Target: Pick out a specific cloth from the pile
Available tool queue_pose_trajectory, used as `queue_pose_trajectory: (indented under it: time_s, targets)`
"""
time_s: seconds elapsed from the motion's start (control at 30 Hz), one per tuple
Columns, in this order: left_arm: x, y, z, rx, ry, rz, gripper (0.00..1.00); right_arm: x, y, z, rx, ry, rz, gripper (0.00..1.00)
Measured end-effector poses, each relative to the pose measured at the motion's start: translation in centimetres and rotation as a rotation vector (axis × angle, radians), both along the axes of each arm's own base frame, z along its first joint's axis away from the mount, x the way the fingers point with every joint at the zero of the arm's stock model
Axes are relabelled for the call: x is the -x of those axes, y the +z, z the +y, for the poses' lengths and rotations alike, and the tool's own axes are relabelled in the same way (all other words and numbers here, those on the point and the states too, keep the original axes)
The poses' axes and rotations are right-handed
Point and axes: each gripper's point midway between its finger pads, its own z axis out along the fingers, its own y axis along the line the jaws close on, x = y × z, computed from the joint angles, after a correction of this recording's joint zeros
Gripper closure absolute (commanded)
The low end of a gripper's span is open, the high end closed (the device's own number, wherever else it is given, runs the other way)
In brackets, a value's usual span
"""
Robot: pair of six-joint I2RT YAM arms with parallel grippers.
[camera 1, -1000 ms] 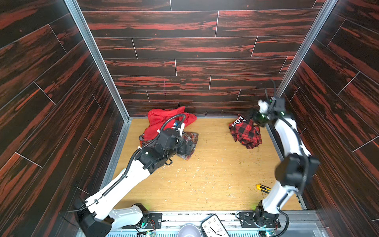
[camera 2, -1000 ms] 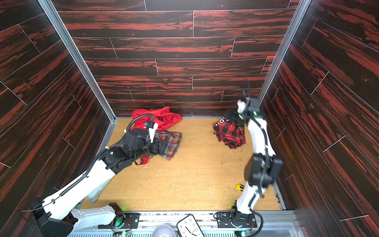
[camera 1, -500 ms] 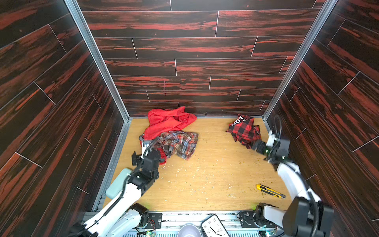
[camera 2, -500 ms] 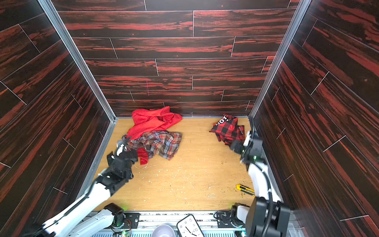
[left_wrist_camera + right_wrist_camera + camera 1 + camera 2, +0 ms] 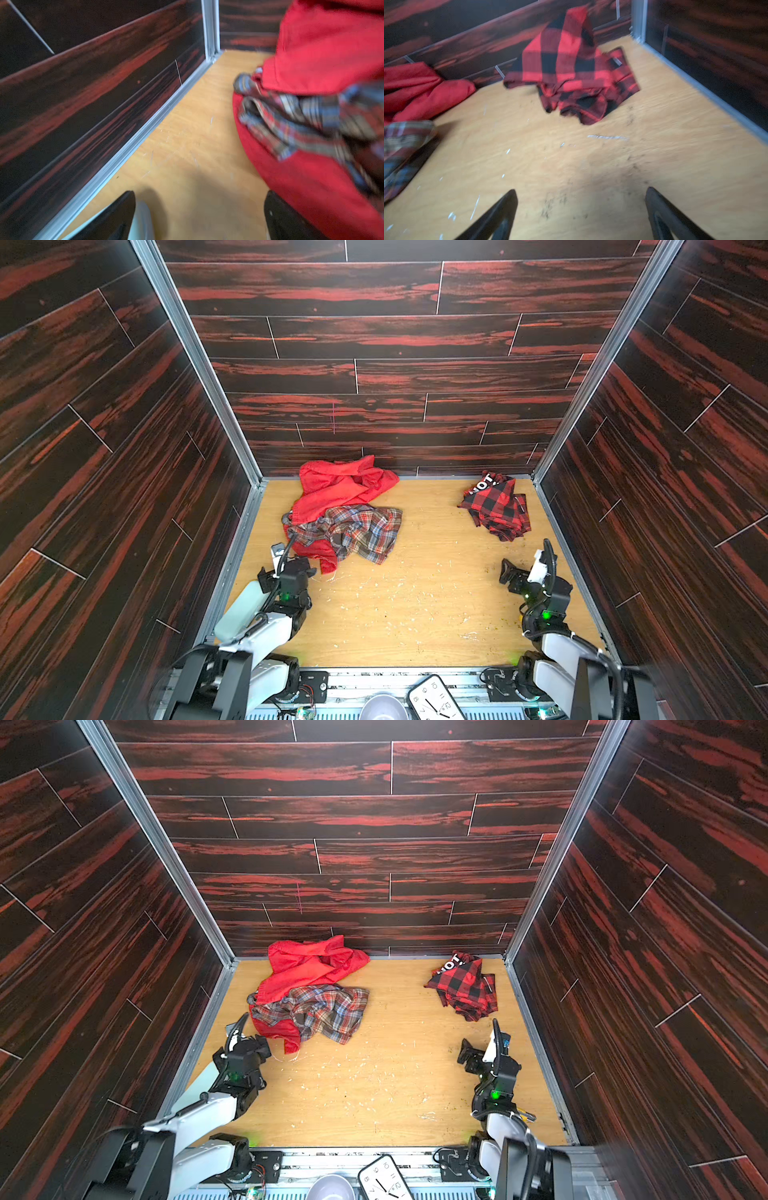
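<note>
The cloth (image 5: 496,506) (image 5: 465,986), red-and-black buffalo check with white letters on a black patch, lies crumpled by the back right corner, apart from the pile; the right wrist view shows the cloth (image 5: 571,72) ahead of the jaws. The pile (image 5: 345,514) (image 5: 311,994) (image 5: 311,99), bright red fabric with a muted plaid shirt on top, sits at the back left. My left gripper (image 5: 286,568) (image 5: 241,1046) (image 5: 199,194) is open just in front of the pile's near edge, holding nothing. Low over bare floor in front of the cloth, my right gripper (image 5: 521,568) (image 5: 482,1042) (image 5: 581,190) is open and empty.
Dark red wood-pattern walls with metal rails (image 5: 557,531) close in the wooden floor (image 5: 415,593) on three sides. A yellow box cutter (image 5: 525,1117) lies near the right arm's base. A clock (image 5: 432,697) and a bowl (image 5: 382,709) sit at the front edge.
Both arms have drawn back toward the front. The right gripper has left the checked cloth at the back right, and the left gripper has come off the pile.
</note>
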Motion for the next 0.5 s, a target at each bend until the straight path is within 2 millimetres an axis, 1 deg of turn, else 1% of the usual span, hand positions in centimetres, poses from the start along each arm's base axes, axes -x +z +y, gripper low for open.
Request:
queue_pose_trajectory:
  time_s: [0.07, 0.17, 0.23, 0.27, 0.33, 0.4, 0.5]
  targets:
    - [-1.0, 0.1, 0.3, 0.01, 0.001, -0.019, 0.01, -0.8, 0.8, 0.1, 0.004, 0.012, -0.038, 0.04]
    - [-3.4, -0.2, 0.3, 0.013, -0.021, -0.025, 0.01, -2.2, 1.6, -0.1, 0.014, 0.02, -0.08, 0.04]
    - [-5.0, -1.1, 0.0, 0.013, -0.046, -0.029, 0.01, -3.3, 1.9, -0.1, 0.029, 0.034, -0.096, 0.05]
    - [-5.4, -1.6, -0.2, 0.011, -0.056, -0.028, 0.01, -3.8, 2.2, -0.2, 0.038, 0.038, -0.107, 0.05]
    - [-5.5, -2.9, -0.4, 0.012, -0.075, 0.007, 0.01, -4.7, 2.7, -0.2, 0.057, 0.046, -0.138, 0.05]
    - [-5.6, -3.0, -0.5, 0.016, -0.082, 0.02, 0.01, -5.3, 2.5, 0.0, 0.07, 0.069, -0.153, 0.04]
    - [-6.2, -2.0, -0.5, 0.02, -0.086, -0.016, 0.01, -6.1, 0.6, 0.6, 0.074, 0.11, -0.098, 0.01]
